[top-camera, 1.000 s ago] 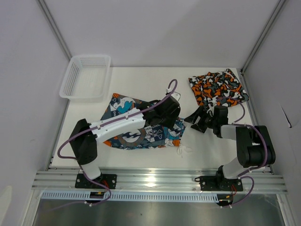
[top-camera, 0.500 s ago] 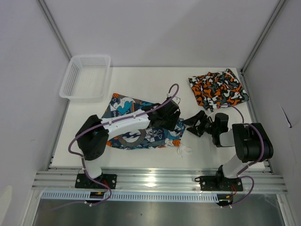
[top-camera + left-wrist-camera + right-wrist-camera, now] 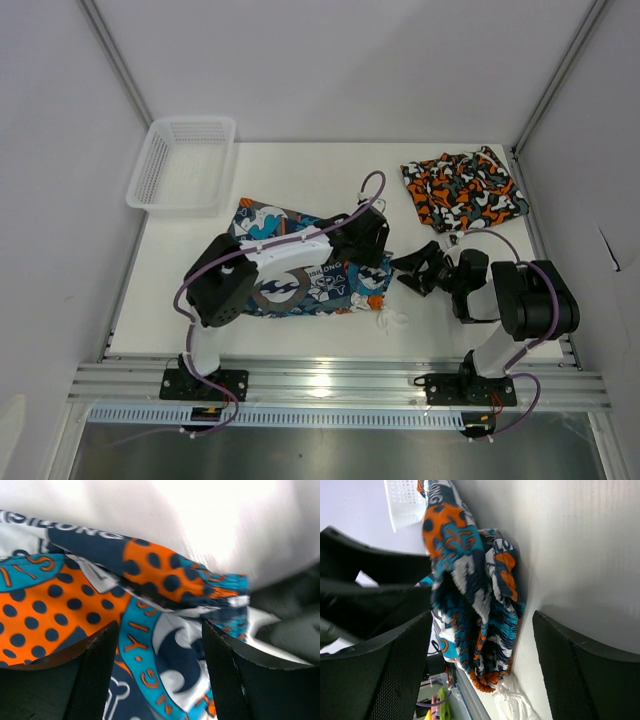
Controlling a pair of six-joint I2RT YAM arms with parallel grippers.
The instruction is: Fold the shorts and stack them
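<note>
The blue-teal, orange and white cartoon shorts (image 3: 300, 285) lie flat at the table's middle-left. My left gripper (image 3: 368, 250) is low over their right end. In the left wrist view it (image 3: 160, 675) is open, and the shorts' fabric (image 3: 170, 650) lies between the jaws. My right gripper (image 3: 408, 272) is open just right of the shorts' waistband (image 3: 470, 605), which lies bunched ahead of it (image 3: 485, 670). The camouflage shorts (image 3: 463, 190) lie crumpled at the back right, apart from both grippers.
A white mesh basket (image 3: 183, 163) stands at the back left corner. The shorts' white drawstring (image 3: 390, 320) trails on the table near the front and shows in the right wrist view (image 3: 520, 705). Walls close in the table on both sides.
My left arm has swung so its gripper sits nearer the cartoon shorts' right end. My right gripper has barely moved and is still open by the waistband. The camouflage shorts have not moved.
</note>
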